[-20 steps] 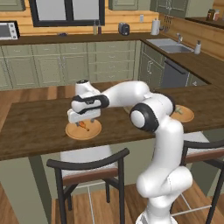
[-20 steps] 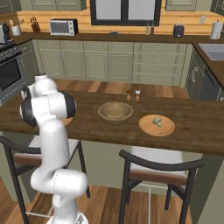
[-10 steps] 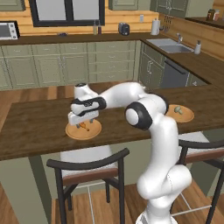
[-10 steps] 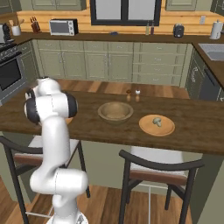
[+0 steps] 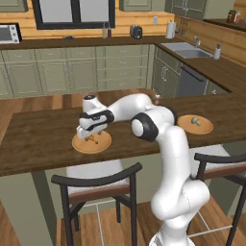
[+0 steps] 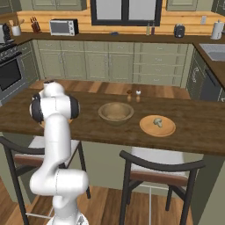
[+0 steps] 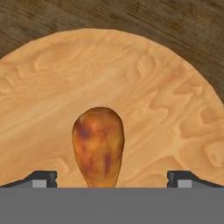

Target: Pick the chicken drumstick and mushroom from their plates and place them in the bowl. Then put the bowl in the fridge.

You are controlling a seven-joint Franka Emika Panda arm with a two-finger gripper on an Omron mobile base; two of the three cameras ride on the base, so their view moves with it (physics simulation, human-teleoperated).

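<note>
Where the dark wooden island counter [image 5: 43,139] runs across the kitchen, the gripper [image 5: 90,136] hangs low over the left plate [image 5: 104,142]. Its jaws stand fully apart and hold nothing; the chicken drumstick [image 7: 98,145] lies on that plate between the two fingertips [image 7: 43,178], thick end pointing away from the hand. The tan bowl [image 6: 116,112] sits mid-counter, and just beside it the second plate [image 6: 167,128] carries the mushroom [image 6: 157,121]. Two dark chairs [image 6: 151,169] stand along the near edge. Green-grey cabinets [image 6: 110,61], a microwave [image 6: 63,27] and a sink [image 5: 187,49] line the wood-panelled walls behind.
</note>
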